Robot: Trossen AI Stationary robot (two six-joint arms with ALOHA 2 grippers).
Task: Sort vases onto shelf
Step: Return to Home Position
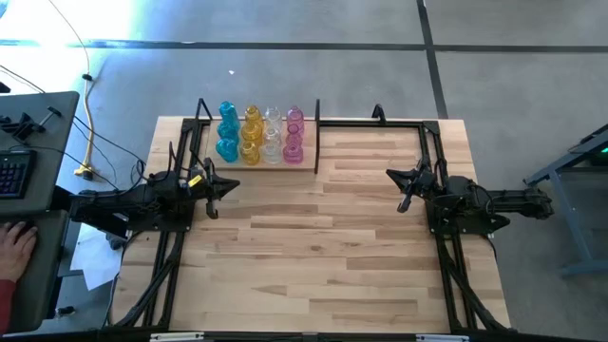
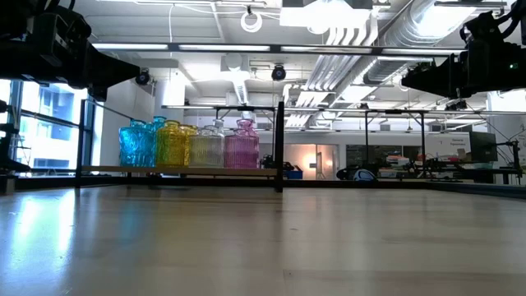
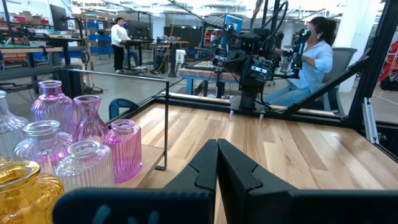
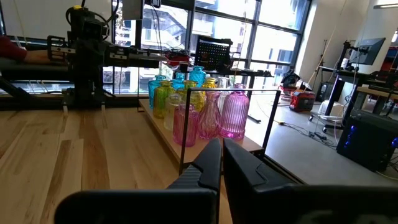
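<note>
Left gripper (image 1: 231, 187) closed near shelf (image 2: 205, 171)

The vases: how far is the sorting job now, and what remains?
Done, it seems: all visible vases stand on the shelf in colour rows, blue, yellow, clear, pink; none is on the bare table. In hand: nothing; the left gripper and right gripper are shut and empty, at the table's sides. Left: probably only parking the arms.

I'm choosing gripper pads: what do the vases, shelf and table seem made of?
Vases: likely glass, glossy, ribbed; the room shows through them. Shelf: pale wood board in thin black frame, probably metal. Table: light wood planks, visible grain, faint sheen.
</note>
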